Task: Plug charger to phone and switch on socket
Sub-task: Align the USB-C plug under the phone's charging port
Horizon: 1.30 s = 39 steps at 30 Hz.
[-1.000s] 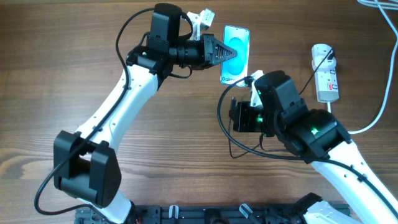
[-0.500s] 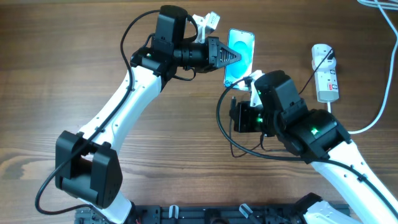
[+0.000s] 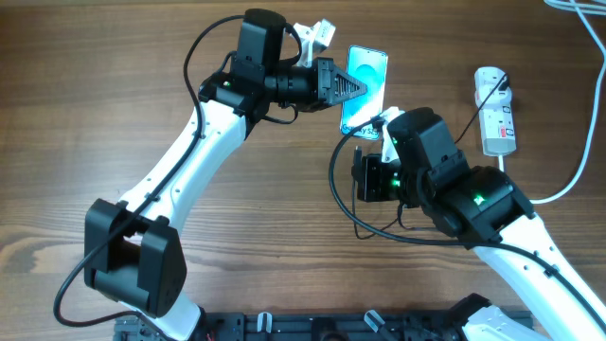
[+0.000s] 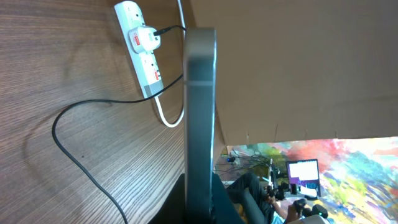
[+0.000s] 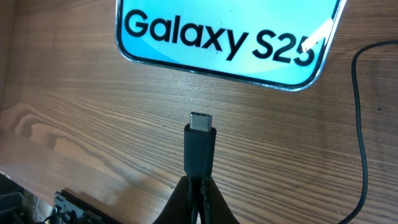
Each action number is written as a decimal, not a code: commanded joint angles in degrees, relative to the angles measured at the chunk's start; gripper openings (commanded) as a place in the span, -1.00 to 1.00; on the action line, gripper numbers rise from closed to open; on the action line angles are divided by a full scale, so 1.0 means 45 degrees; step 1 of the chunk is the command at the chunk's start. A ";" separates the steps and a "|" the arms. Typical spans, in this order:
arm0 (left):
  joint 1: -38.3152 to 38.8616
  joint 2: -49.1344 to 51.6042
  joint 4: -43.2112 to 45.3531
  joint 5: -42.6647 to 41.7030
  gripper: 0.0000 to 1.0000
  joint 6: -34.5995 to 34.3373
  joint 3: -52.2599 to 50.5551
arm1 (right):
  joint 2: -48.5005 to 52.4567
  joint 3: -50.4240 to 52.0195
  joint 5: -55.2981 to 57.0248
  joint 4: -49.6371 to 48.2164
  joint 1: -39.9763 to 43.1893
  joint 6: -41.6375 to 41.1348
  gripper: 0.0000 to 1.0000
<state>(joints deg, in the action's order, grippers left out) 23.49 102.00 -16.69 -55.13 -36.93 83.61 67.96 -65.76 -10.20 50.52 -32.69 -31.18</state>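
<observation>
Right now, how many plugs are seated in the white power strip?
1. In the left wrist view, a white plug sits in the upper outlet of the power strip, with the black charger cable leaving it. The outlet below looks empty, and none seems hidden.

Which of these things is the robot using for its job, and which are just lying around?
For the job: phone, charger, socket.
Just lying about: thick white cord, far-off computer screen.
</observation>
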 commanded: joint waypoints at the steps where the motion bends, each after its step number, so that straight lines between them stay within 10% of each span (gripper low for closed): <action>1: 0.0005 -0.0311 0.0083 -0.0151 -0.92 0.0442 0.0160 | 0.0015 -0.0151 0.0277 -0.0121 0.0019 0.0267 -0.91; 39: 0.0005 -0.0306 0.0141 -0.0534 -0.92 -0.0330 0.0160 | 0.0015 -0.0146 0.0238 -0.0330 0.0019 -0.0729 -0.91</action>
<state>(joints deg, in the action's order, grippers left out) 23.49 102.00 -16.91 -55.40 -37.89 83.61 67.96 -65.76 -8.93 49.12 -32.69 -33.63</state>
